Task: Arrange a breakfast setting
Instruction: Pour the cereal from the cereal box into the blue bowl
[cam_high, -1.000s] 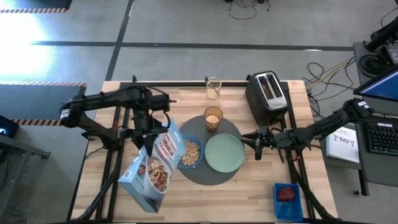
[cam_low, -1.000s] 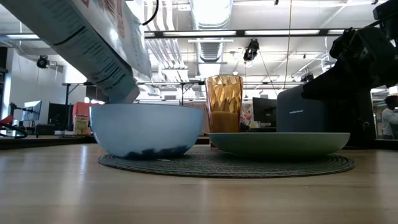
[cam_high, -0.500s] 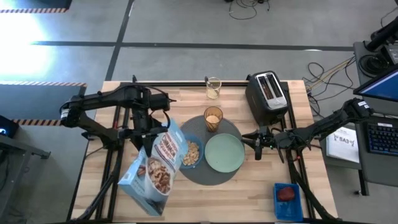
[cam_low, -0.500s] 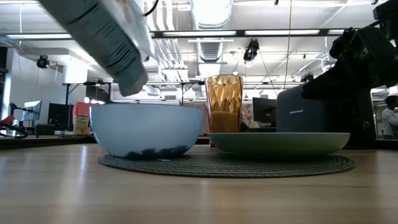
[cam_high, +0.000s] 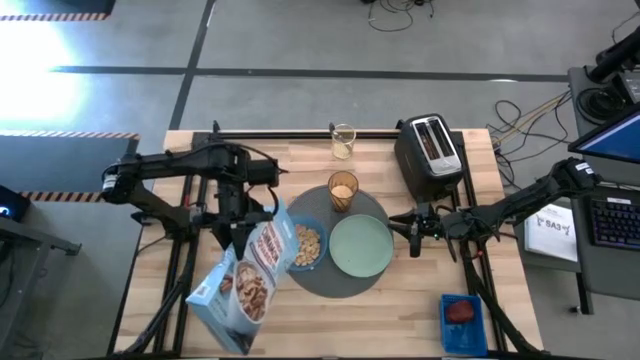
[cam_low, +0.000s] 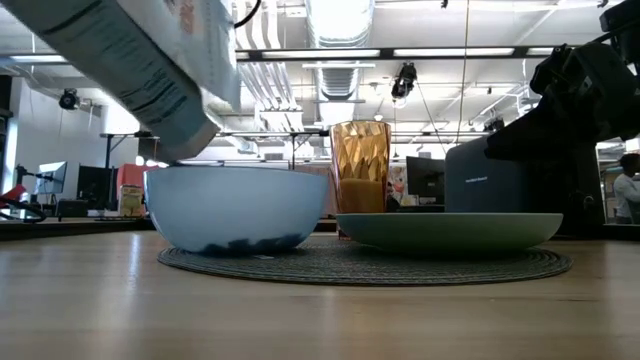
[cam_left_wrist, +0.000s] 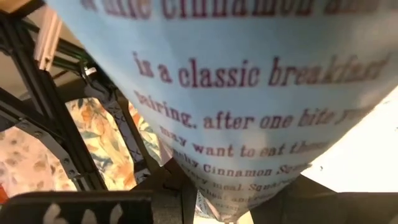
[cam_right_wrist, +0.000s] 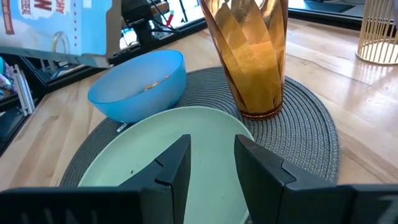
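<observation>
Here the tilted blue cardboard cereal box (cam_high: 243, 287) is pinched in the left gripper's (cam_high: 243, 222) jaws, its long axis slanting up-table towards the small blue bowl (cam_high: 305, 245) just beside its upper end on the round dark-grey mat (cam_high: 335, 287), while the right gripper (cam_high: 411, 228) is held with jaws spread beside the pale green plate (cam_high: 361, 246).

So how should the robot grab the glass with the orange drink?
Grip the glass around its narrow lower half, side-on and level, since it stands upright and flares wider toward its open top. Probably come from the toaster side with the right end effector; the blue bowl and green plate crowd the other sides.
</observation>
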